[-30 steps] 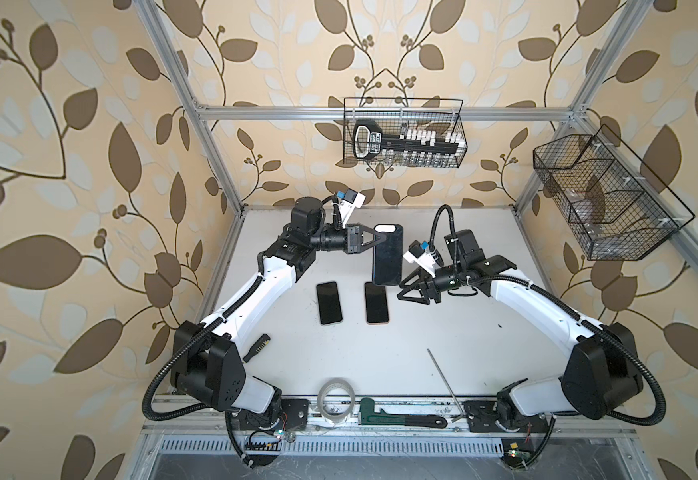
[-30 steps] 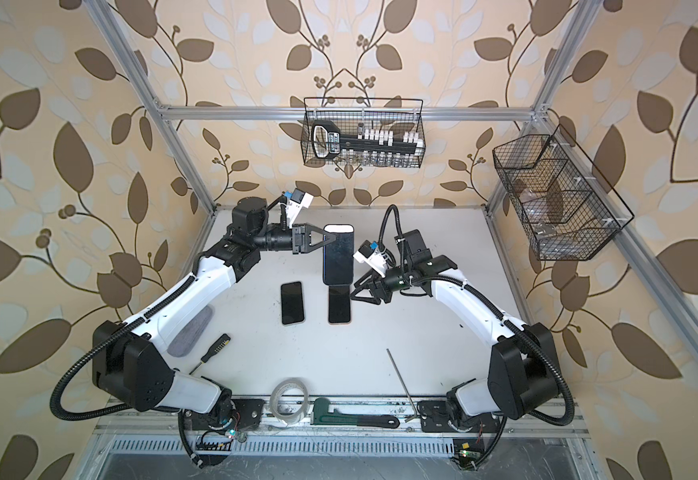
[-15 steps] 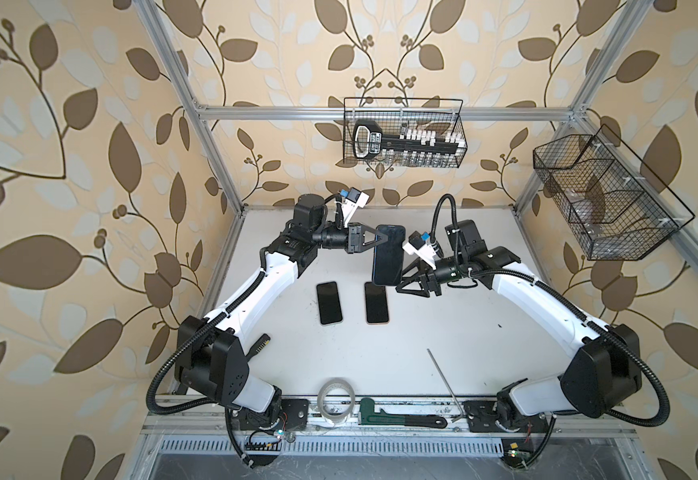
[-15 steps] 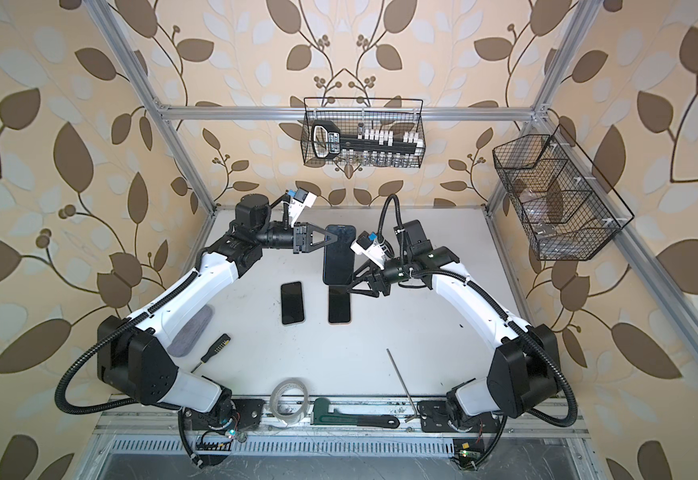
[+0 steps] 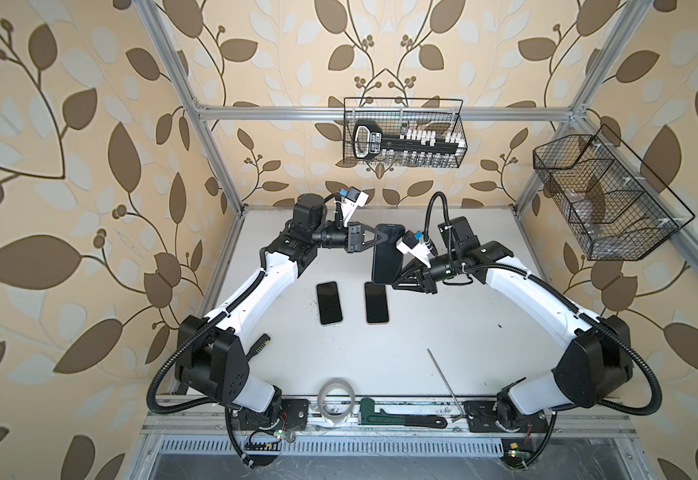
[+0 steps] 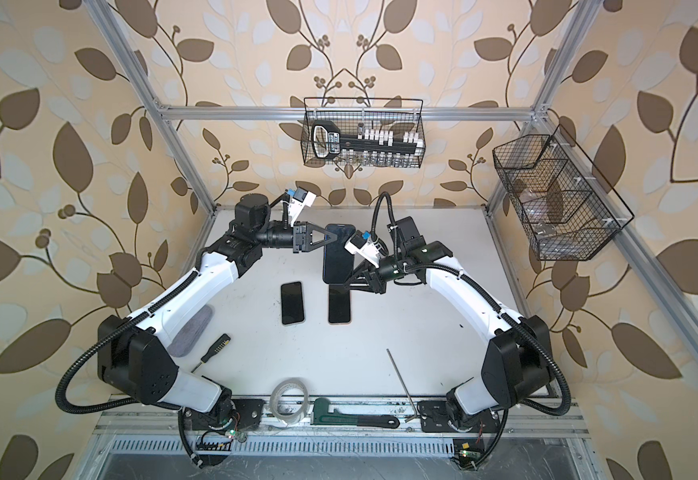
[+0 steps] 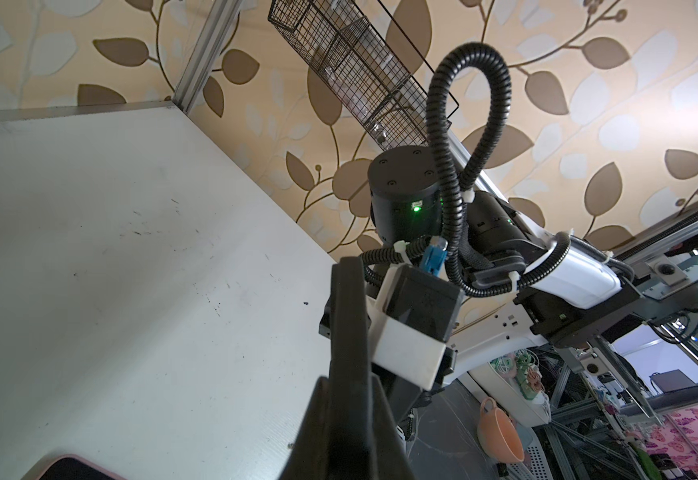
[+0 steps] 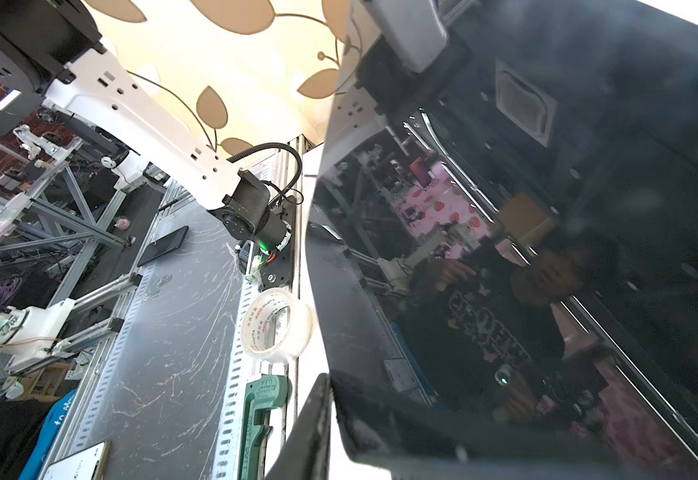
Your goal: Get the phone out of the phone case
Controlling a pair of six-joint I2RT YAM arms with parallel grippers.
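A dark phone [image 5: 388, 253] [image 6: 339, 253] in its phone case hangs upright above the back middle of the white table [image 5: 463, 332] in both top views. My left gripper [image 5: 380, 240] [image 6: 330, 239] is shut on its upper left edge. In the left wrist view the phone [image 7: 345, 311] shows edge-on, pinched at the left gripper [image 7: 349, 415]. My right gripper [image 5: 399, 276] [image 6: 351, 276] is closed on the lower right edge. The glossy screen [image 8: 526, 249] fills the right wrist view, with one finger [image 8: 312, 428] against its rim and the other hidden behind it.
Two bare phones [image 5: 329, 302] [image 5: 376, 302] lie flat under the held one. A screwdriver [image 5: 258, 345], a tape roll [image 5: 336, 401], a green wrench [image 5: 397, 417] and a metal rod [image 5: 445, 382] lie near the front. Wire baskets [image 5: 403, 139] [image 5: 605, 199] hang on the walls.
My right gripper has moved left to the phone and its jaws have closed on the lower right edge. The left gripper kept its hold and turned the phone slightly.
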